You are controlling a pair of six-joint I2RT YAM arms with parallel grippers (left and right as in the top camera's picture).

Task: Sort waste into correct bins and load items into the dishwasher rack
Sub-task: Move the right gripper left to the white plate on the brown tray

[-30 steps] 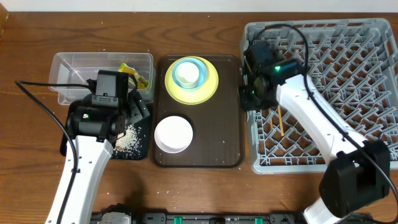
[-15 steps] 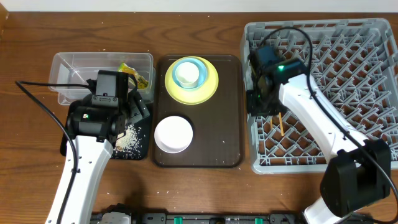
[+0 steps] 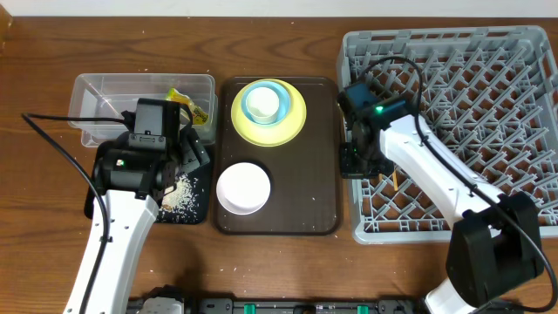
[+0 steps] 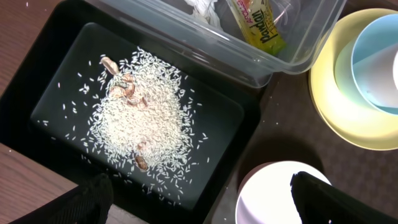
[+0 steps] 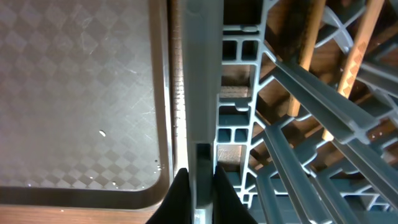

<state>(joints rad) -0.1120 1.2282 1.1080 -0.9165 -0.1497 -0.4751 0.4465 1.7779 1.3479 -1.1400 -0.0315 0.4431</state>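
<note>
My right gripper point(image 3: 356, 161) is shut on the left wall point(image 5: 199, 74) of the grey dishwasher rack point(image 3: 488, 105), its fingers point(image 5: 199, 193) on either side of the wall. The chopsticks point(image 3: 393, 174) lie in the rack and also show in the right wrist view point(image 5: 354, 62). My left gripper point(image 3: 187, 161) is open and empty point(image 4: 199, 199) above the black tray point(image 4: 56, 74), which holds rice point(image 4: 146, 118). The clear tub point(image 3: 96, 87) holds the snack wrapper point(image 4: 258, 25) and the napkin point(image 4: 202, 7). The white bowl point(image 3: 242, 187), the yellow plate point(image 3: 296, 122), the blue bowl point(image 3: 277, 92) and the white cup point(image 3: 261, 103) sit on the brown tray point(image 3: 305, 192).
The brown tray lies between the bins and the rack, its right rim point(image 5: 163, 93) close to the rack's wall. A few brown scraps lie in the rice. Bare wooden table shows in front of the tray and the rack.
My right gripper has moved down and toward me along the rack's left side and now grips its wall. The left arm has not moved.
</note>
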